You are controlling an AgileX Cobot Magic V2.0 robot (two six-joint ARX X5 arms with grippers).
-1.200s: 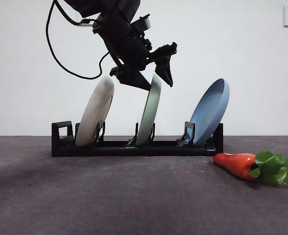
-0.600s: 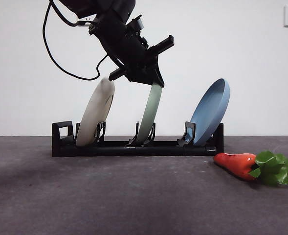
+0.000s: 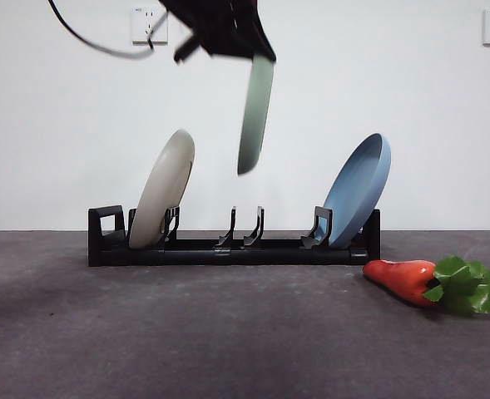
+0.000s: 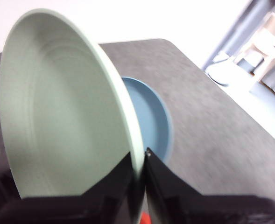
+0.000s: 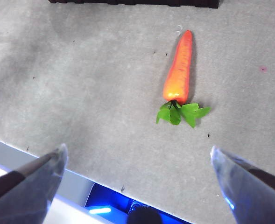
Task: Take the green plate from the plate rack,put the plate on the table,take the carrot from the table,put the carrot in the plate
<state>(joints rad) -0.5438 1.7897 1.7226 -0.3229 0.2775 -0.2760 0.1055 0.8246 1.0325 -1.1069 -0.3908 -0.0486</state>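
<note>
While clamped, green plate (image 3: 255, 114) — above rack (image 3: 228, 246)

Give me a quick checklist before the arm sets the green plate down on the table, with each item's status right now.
1. Left claw shut on the green plate's rim: ok.
2. Plate lifted clear of the plate rack: ok.
3. Cream plate and blue plate seated in their slots: ok.
4. Bare table in front of the rack for the set-down: ok.
5. Carrot lying off to the side, apart from that spot: ok.
6. Right claw open, held back from the carrot: ok.
</note>
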